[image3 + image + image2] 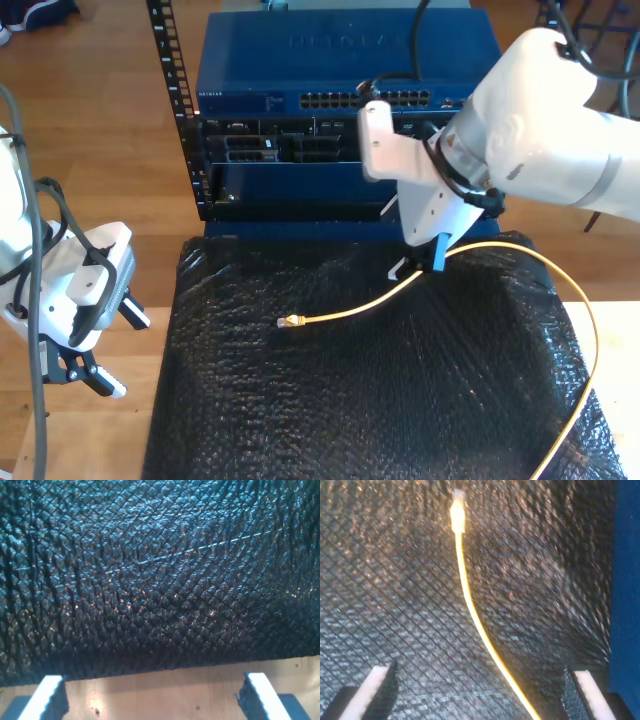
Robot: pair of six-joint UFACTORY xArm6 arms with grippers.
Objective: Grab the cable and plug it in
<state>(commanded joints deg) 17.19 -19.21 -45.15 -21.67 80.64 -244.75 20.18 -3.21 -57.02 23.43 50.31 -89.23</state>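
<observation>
Both pincers stand released. My second gripper has its jaws spread wide, nothing between the pads, and it hangs over the black textured mat. In the exterior view this gripper sits at the end of the white arm entering from the 2 o'clock corner, pointing down at the mat's rear edge, just in front of the blue network switch rack.

The cable lies loose on the mat. In the second wrist view the cable runs out between the spread jaws and away from the camera, closer to one pad than the other, touching neither. Its plug, clear tip with yellow boot, lies at the far end of that run. In the exterior view the plug rests on the mat near the picture's centre, slightly toward 9 o'clock. From there the cord curves toward 2 o'clock, passes beneath my second gripper, then loops round along the mat's 3 o'clock side and trails down to about 5 o'clock.

My first gripper is likewise spread, jaws apart and unloaded, with pale wooden floor beneath and the mat's edge just ahead. In the exterior view it sits at 8 o'clock, off the mat, well apart from the cable.
</observation>
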